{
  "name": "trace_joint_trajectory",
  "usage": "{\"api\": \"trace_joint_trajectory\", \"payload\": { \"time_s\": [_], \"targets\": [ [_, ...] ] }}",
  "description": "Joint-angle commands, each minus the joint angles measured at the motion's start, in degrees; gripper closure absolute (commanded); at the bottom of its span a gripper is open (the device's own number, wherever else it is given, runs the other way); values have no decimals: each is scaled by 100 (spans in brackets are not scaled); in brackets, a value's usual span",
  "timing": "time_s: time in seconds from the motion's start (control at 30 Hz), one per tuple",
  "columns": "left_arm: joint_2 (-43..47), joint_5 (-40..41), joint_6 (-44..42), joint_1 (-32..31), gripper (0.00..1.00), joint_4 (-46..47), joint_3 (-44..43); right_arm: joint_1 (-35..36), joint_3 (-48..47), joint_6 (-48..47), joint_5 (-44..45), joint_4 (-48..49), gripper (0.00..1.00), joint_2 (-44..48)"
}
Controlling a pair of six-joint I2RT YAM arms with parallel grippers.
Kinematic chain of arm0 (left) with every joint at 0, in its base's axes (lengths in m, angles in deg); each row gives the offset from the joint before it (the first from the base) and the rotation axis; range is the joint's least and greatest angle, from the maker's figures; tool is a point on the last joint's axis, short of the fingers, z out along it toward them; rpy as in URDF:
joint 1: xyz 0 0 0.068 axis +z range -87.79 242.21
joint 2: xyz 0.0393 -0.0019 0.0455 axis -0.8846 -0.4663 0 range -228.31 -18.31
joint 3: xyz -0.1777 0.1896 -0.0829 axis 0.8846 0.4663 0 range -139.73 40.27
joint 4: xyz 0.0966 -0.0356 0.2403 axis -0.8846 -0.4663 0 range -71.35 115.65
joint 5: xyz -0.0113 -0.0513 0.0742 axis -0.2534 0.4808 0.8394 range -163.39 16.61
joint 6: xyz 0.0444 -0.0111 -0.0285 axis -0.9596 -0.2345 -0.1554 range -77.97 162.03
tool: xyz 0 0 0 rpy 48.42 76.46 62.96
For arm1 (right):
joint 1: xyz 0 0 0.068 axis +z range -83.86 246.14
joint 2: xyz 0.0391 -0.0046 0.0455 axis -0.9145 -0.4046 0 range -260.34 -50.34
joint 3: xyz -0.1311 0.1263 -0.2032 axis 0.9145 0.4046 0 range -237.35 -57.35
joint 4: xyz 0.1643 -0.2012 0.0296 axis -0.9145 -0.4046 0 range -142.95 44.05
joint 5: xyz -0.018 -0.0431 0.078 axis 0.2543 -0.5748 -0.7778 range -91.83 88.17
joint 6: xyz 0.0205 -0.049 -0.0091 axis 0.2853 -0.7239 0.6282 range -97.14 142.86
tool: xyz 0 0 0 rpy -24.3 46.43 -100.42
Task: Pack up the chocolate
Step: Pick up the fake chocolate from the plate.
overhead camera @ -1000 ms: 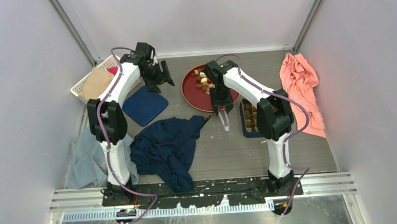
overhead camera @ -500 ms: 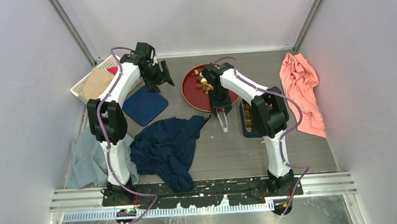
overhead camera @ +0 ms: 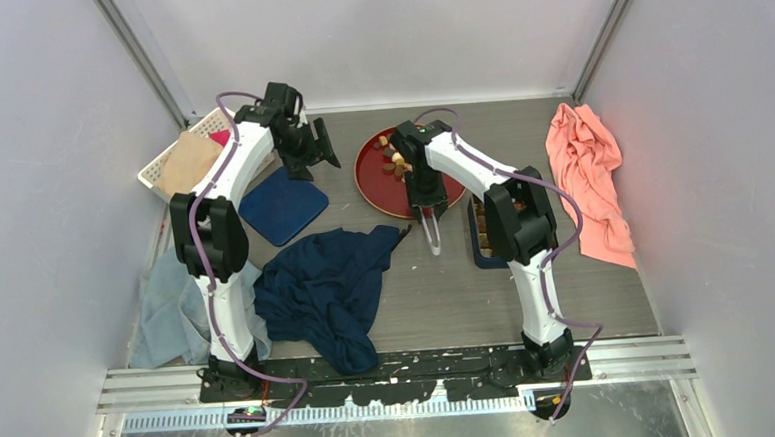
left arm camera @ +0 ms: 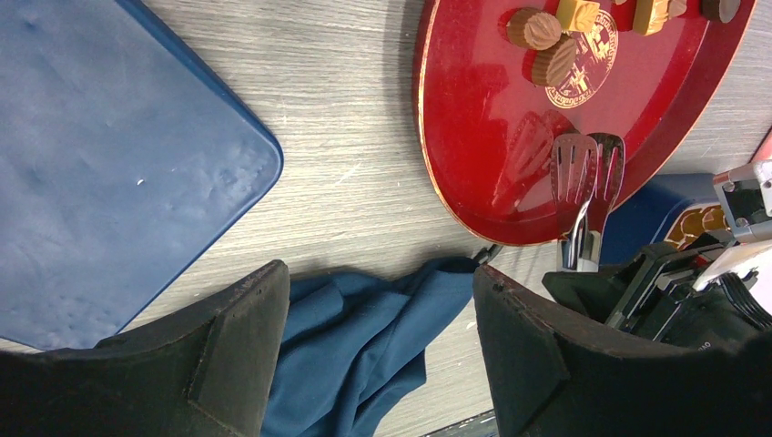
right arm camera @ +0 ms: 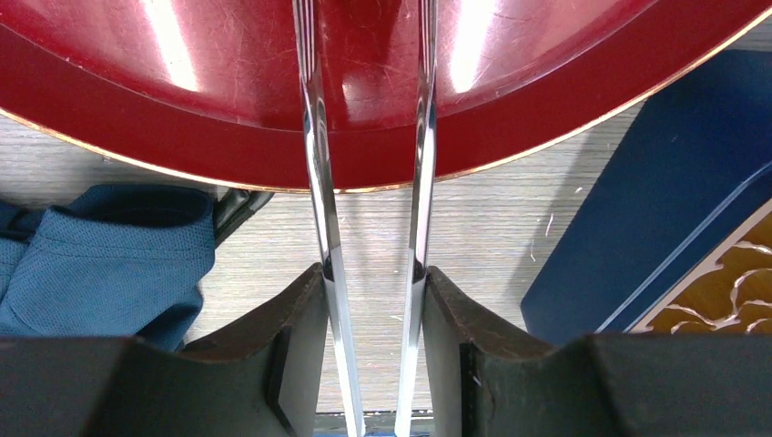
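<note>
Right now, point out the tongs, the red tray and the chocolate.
tongs [left arm camera: 572, 168], left wrist view, left slotted tip
red tray [left arm camera: 473, 118], left wrist view, bare floor near the rim
chocolate [left arm camera: 543, 30], left wrist view, top of a round brown piece

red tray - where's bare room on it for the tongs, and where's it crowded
The red tray is bare on its near half, from gold rim to emblem; the tongs in the right gripper reach over it. The chocolates crowd the far part around the emblem. Bare table lies between tray and blue pad.
</note>
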Motion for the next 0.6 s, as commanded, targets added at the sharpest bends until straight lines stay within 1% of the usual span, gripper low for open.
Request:
{"api": "trace_joint_trajectory", "payload": {
  "time_s": [0.0,0.1,0.2,0.3,0.57],
  "targets": [
    [206,58,-72,47,26,78,-134,22,-212,-45,164,-32,59,136],
    [204,54,-78,47,26,78,-119,20,-230,-59,214,-50,67,168],
    [210,48,-77,47,26,86,-125,19,-269,-57,253,-76,72,239],
    [209,44,-75,47,26,87,-121,14,-284,-44,320,-85,75,322],
    [235,17,-84,47,26,95,-101,7,-275,-26,477,-155,76,602]
  ]
}}
